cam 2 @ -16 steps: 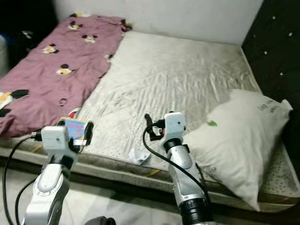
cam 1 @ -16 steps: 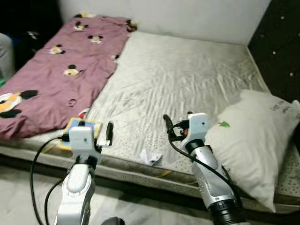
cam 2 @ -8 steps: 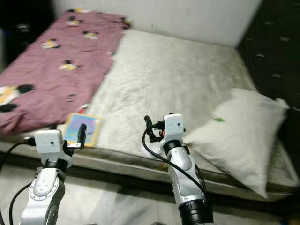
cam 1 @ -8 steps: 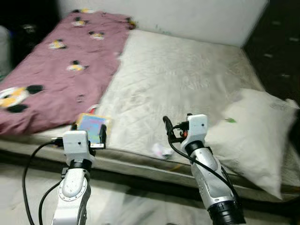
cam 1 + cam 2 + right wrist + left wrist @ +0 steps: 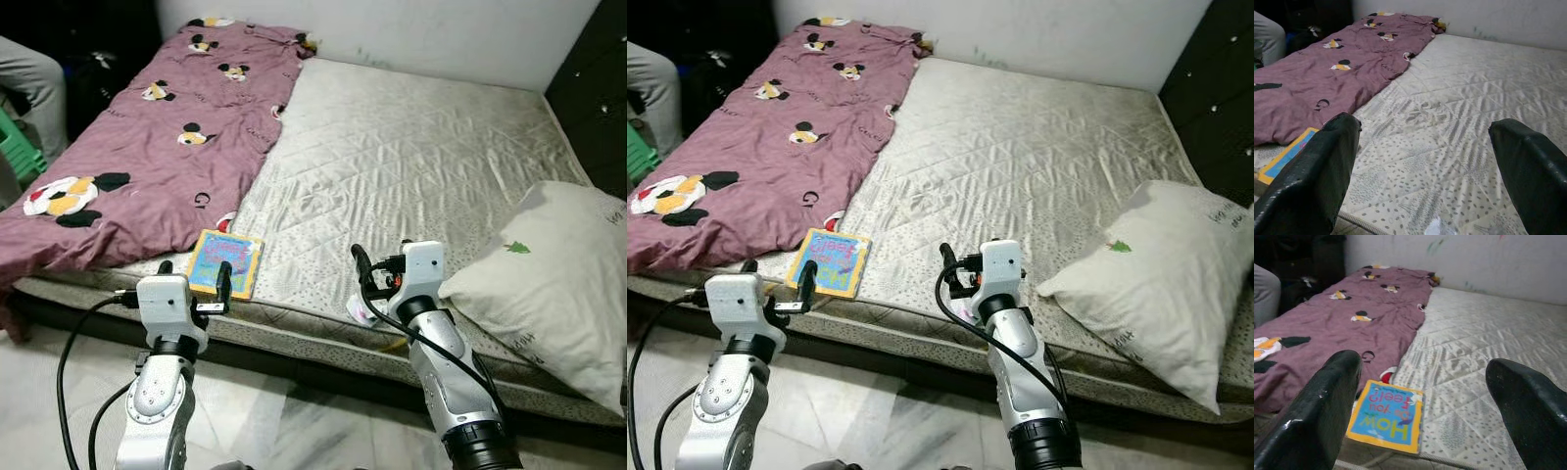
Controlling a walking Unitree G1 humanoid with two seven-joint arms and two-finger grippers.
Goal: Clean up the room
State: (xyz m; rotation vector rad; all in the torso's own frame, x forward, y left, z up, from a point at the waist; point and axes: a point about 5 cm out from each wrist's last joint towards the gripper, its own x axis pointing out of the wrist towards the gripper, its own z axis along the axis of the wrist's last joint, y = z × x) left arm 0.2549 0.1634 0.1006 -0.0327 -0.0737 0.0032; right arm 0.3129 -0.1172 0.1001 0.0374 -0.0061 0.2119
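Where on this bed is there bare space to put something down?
The widest bare stretch of mattress runs from the purple blanket across to the pillow, back to the wall. The front edge is more crowded: the book by the blanket, crumpled paper by the right gripper.

Two silver arms are raised forward, forearms angled upward, with black cables looped along each. The left gripper (image 5: 194, 277) of two long black fingers points ahead, fingers spread wide apart and empty. The right gripper (image 5: 376, 269) is held level with it, likewise spread and empty.
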